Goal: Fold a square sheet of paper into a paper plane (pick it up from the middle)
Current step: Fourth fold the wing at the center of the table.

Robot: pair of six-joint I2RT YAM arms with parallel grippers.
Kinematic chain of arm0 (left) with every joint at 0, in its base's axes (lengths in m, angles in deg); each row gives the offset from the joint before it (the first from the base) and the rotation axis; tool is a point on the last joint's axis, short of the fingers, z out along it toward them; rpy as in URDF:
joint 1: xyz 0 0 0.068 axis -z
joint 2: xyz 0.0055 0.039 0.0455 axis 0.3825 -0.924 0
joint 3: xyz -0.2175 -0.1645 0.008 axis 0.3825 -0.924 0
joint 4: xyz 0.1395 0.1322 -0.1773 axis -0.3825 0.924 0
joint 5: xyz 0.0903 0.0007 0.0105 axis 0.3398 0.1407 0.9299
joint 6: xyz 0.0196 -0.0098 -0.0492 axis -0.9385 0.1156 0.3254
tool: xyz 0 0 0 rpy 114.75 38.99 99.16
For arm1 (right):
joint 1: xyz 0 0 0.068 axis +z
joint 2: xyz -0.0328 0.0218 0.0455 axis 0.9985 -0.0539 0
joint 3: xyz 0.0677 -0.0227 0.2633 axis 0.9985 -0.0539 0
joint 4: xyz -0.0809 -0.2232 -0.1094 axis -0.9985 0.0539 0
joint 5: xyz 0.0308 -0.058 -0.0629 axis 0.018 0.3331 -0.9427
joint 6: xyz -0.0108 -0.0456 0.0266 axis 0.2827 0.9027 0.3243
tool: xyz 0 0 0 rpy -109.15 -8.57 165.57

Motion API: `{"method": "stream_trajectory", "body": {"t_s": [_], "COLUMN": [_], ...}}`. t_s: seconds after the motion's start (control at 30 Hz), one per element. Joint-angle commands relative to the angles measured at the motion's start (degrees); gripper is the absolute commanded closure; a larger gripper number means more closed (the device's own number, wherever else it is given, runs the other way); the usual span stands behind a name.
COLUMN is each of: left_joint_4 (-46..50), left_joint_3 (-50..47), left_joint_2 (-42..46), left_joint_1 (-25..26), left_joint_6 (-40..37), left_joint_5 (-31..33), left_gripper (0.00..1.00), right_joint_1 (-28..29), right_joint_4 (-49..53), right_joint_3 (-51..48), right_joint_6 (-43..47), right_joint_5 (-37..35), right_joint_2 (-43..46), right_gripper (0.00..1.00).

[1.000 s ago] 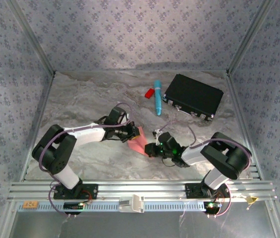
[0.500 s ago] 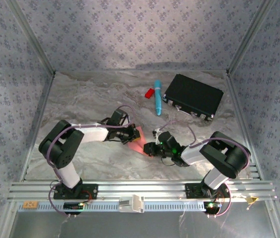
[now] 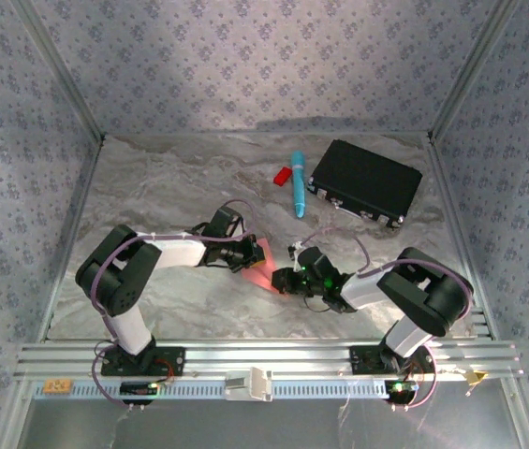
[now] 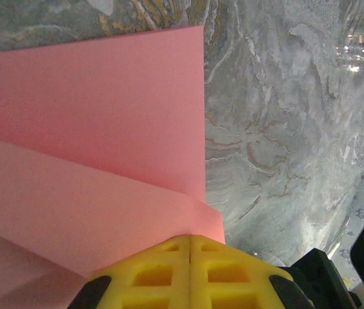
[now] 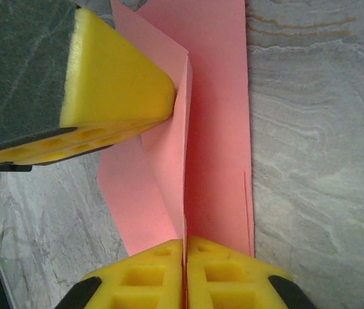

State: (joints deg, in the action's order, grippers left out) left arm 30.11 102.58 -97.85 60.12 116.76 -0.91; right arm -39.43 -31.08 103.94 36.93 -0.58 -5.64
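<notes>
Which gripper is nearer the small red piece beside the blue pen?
Left. The left gripper rests against the pink paper, closer to the red piece; the right gripper pinches the paper's near side, farther away.

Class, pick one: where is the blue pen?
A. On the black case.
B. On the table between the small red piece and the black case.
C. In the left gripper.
B: the blue pen lies on the table, with the small red piece on one side and the black case on the other.
</notes>
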Motion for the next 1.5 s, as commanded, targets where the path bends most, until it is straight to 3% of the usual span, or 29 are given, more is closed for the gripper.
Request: {"method": "stream_trajectory", "body": {"t_s": [0.0, 0.83, 1.47], "left_joint_4": [-0.8, -3.9, -1.8], "left_joint_3": [1.1, 1.4, 1.7], "left_joint_2": [-1.6, -2.3, -5.0], "left_joint_1": [0.3, 0.3, 0.3], "left_joint_6": [-1.4, -3.6, -4.9], "left_joint_5": [0.0, -1.8, -1.4], "left_gripper": [0.97, 0.95, 0.95], "right_joint_1": [0.2, 0.3, 0.2], "right_joint_4": [5.8, 7.2, 7.5], "right_joint_3": [0.3, 0.6, 1.6], "right_joint_6": [-1.3, -2.1, -2.6], "right_joint_5": [0.3, 0.2, 0.8], "right_joint_2": [-2.2, -2.1, -3.9], "right_gripper": [0.86, 0.85, 0.90]}}
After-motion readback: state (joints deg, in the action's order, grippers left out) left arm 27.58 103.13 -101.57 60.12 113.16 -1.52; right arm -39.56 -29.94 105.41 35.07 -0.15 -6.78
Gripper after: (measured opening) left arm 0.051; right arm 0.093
